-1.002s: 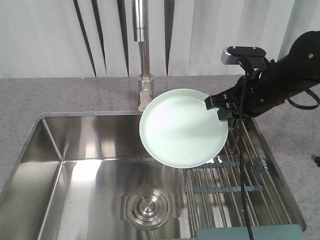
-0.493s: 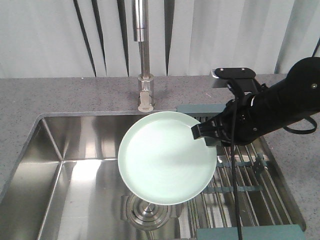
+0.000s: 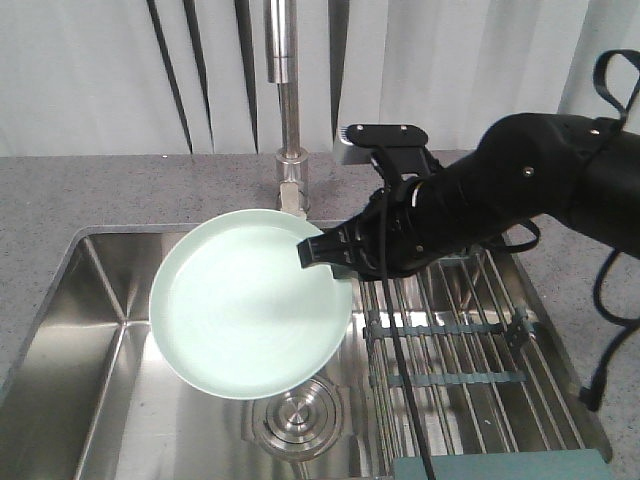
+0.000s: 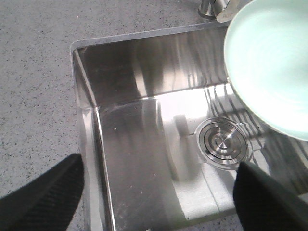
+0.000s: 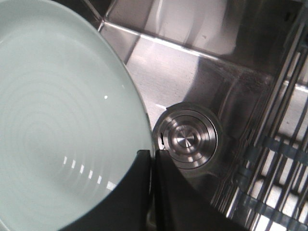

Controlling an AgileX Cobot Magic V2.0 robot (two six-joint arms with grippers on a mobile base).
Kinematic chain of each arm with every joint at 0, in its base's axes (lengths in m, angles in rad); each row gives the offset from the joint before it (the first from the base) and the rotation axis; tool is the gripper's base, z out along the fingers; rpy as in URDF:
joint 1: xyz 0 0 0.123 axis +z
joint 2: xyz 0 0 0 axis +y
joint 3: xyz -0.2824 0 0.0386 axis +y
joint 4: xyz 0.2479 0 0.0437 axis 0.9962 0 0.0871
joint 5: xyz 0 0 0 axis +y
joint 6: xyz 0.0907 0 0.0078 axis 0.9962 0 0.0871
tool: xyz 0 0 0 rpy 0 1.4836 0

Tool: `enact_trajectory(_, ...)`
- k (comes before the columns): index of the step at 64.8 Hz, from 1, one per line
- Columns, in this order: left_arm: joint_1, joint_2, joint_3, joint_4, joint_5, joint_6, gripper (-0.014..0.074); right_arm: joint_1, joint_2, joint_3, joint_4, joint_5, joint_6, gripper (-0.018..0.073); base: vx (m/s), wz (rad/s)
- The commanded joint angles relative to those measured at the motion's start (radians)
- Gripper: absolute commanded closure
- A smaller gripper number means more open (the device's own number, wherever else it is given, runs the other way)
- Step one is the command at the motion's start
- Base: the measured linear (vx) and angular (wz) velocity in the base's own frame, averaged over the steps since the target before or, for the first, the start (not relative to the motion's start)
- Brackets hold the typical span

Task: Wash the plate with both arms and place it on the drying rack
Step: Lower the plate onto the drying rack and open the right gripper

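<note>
We see the plate (image 3: 250, 305) held in the air above the sink (image 3: 100, 330), clear of the steel. Being round, it has no long axis. Its hollow face is turned up and tipped towards the front camera, with the gripped edge at upper right and the free edge hanging lower left.

The right claw (image 3: 325, 255) is clamped on that right rim. In the right wrist view its two black fingers (image 5: 166, 202) sit close together over the plate's edge. The right arm (image 3: 520, 190) reaches leftward across the drying rack (image 3: 470, 350), which lies in the right part of the basin.

The faucet (image 3: 285, 100) stands just behind the plate at the back of the grey speckled table (image 3: 120, 190). The drain (image 3: 297, 417) lies below the plate's near edge.

In the left wrist view the left claw (image 4: 156, 195) hangs over the basin's left part with its fingers wide apart and holding nothing. The plate shows at that view's upper right.

Half a second before, the plate was further right, against the rack's left side. A second ago it was over the rack's back corner. It has travelled left since then, and the arm has stretched out after it.
</note>
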Motion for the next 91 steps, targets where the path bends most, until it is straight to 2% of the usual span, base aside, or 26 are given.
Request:
enact_trajectory(1,0.001,0.006,-0.021,-0.011,-0.057,-0.008,0.0007,0.006,0.011,-0.097,0.002,-0.029,0.002,0.0561,0.00,0.00)
enact_trajectory(22,0.001,0.006,-0.021,-0.011,-0.057,-0.008,0.0007,-0.015,0.168,-0.347,-0.037,0.057,-0.004,0.0561,0.00,0.00)
enact_trajectory(44,0.001,0.006,-0.021,-0.011,-0.057,-0.008,0.0007,-0.118,0.262,-0.528,-0.035,0.127,-0.040,0.0561,0.00,0.00)
enact_trajectory(55,0.001,0.006,-0.021,-0.011,-0.057,-0.008,0.0007,-0.184,0.263,-0.528,-0.024,0.143,-0.052,0.0561,0.00,0.00)
enact_trajectory(74,0.001,0.006,-0.021,-0.011,-0.057,-0.008,0.0007,-0.227,0.229,-0.517,-0.021,0.165,-0.082,0.0561,0.00,0.00)
enact_trajectory(91,0.001,0.006,-0.021,-0.011,-0.057,-0.008,0.0007,-0.312,0.084,-0.246,-0.017,0.077,-0.121,0.0561,0.00,0.00)
